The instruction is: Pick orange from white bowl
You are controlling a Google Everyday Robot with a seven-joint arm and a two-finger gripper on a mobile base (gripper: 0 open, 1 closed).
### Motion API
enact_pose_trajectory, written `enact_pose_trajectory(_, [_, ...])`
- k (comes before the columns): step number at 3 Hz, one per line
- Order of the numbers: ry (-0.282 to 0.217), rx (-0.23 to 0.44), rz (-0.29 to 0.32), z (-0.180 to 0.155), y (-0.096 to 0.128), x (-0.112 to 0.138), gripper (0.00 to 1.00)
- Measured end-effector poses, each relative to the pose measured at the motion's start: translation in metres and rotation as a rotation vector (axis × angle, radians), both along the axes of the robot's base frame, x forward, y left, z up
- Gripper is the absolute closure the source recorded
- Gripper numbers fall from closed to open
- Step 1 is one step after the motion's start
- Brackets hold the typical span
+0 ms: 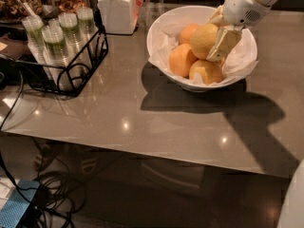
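Observation:
The white bowl, lined with crumpled white paper, stands at the back right of the table. It holds the orange, the largest and yellowest fruit, on top of three smaller, deeper-orange fruits. My gripper reaches into the bowl from the upper right. One pale finger lies flat against the orange's right side. The other finger shows at the top of the orange. The gripper looks shut on the orange, which sits at the top of the pile.
A black wire rack with several lidded green cups stands at the left. A white lidded jar stands behind, left of the bowl. The table's front edge runs across, with cables and a blue box on the floor below.

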State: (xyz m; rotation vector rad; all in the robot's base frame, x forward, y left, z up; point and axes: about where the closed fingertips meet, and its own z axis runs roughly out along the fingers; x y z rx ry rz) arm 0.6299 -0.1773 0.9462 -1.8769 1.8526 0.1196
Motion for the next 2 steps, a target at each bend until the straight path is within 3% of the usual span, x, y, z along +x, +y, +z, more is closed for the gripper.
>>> enact_pose_trajectory(1, [-0.010,0.098,0.008,0.011,-0.002,-0.014,1.00])
enact_pose_trajectory(2, [-0.087,0.237,-0.030,0.040,-0.017,-0.050,1.00])
